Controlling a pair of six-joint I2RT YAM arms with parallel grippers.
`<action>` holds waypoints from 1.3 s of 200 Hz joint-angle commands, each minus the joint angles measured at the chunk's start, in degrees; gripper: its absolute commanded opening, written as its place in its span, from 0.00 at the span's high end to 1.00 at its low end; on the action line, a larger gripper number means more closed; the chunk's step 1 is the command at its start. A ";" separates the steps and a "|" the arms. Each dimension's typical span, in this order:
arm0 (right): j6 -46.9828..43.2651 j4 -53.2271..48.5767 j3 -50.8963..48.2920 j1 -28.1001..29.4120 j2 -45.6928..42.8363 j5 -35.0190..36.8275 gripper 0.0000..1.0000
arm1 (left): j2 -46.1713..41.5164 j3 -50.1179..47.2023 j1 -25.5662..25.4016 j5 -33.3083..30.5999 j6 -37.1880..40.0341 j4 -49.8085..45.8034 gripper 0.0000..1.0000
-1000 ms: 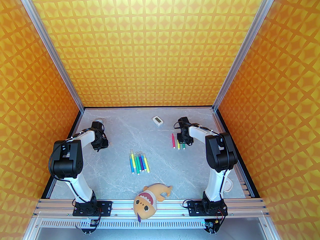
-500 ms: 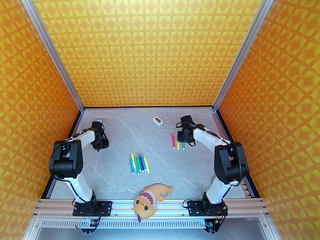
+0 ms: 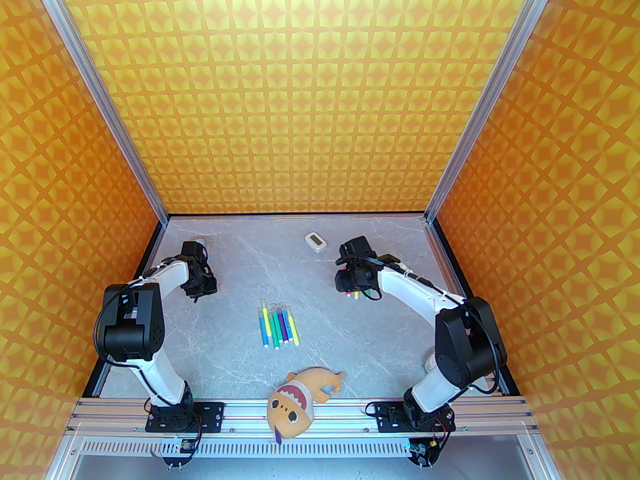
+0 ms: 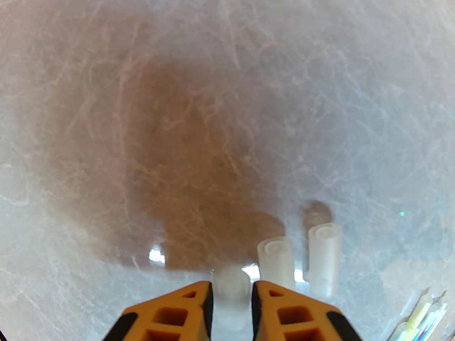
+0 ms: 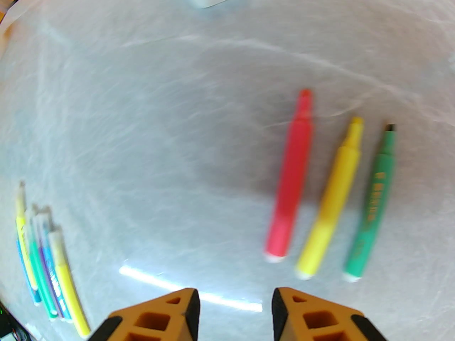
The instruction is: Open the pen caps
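The left claw [image 3: 201,288] hung low over the left part of the grey marbled surface [image 3: 240,268]. In its own wrist view the left claw [image 4: 231,298] was drawn in on one pale pen cap [image 4: 231,282], which sat pinched between the orange fingers [image 4: 185,307] with a pad against each side. Just right of it, two more pen caps [image 4: 275,261] lay on the surface side by side, close together but not touching, their ringed ends pointing away from the claw.

Near the middle of the surface a tight row of pens [image 3: 277,325] lay parallel, with whitish caps on their far ends. A plush fish toy [image 3: 295,403] rested at the near edge, partly on the rail. A small white device [image 3: 315,241] sat toward the far side.

To the right, the right claw [image 3: 350,283] hovered above three separate pens, and from above only their near ends showed beneath it. The right wrist view showed the red pen [image 5: 289,176], the yellow pen [image 5: 330,204] and the green pen [image 5: 373,204] lying side by side, slightly apart, with bare coloured tips pointing away. The right claw [image 5: 234,306] was spread wide and held nothing. It hung to the right of the row of capped pens [image 5: 46,258].
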 commanded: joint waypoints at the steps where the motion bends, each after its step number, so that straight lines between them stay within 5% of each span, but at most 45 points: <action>1: 0.01 -0.13 -0.47 2.68 -0.78 -2.35 0.60 | -2.14 0.00 0.39 0.68 -0.38 -1.45 0.73; 43: 1.18 -0.84 -0.34 8.51 0.97 -3.02 0.59 | -5.45 -0.91 0.32 0.68 -0.76 -1.13 0.71; 70: 2.20 -0.97 -0.21 12.78 2.21 -3.93 0.59 | -11.93 -3.50 -1.63 0.73 2.40 2.15 0.48; 104: 3.13 -1.57 1.58 17.19 5.50 -5.07 0.59 | -19.52 -6.94 -6.00 6.13 5.21 8.05 0.37; 145: 3.71 -4.36 4.85 21.19 9.80 -5.42 0.57 | -26.44 -12.51 -7.55 15.14 5.22 17.79 0.33; 260: 7.96 -8.52 11.32 26.37 17.61 -5.82 0.60 | -34.27 -20.14 -7.45 15.27 6.88 27.99 0.28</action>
